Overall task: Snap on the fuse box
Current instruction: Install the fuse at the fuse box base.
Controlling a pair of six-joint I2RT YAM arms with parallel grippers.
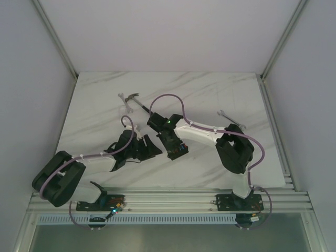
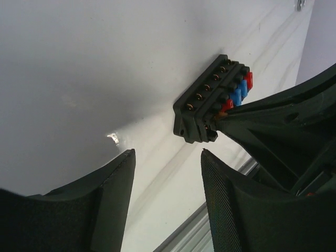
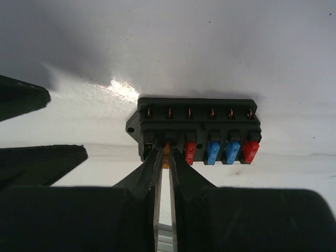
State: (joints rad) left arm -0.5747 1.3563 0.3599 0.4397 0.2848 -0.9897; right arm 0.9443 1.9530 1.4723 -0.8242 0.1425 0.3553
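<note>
right tool [image 3: 165,157] pinching orange fuse [image 3: 167,148] near one end of fuse box [image 3: 197,128] | long axis crosswise to right tool | left tool [image 2: 168,157] spread, fuse box just right of it

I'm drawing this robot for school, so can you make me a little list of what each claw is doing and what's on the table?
table: white marble top
fuse box: black, lying flat on the table between the two grippers
fuses in it: one orange fuse, two red fuses, two blue fuses
right gripper: pinched on the orange fuse
left gripper: open, holding nothing, beside the box
other tools: hammer and wrench, farther back
</note>
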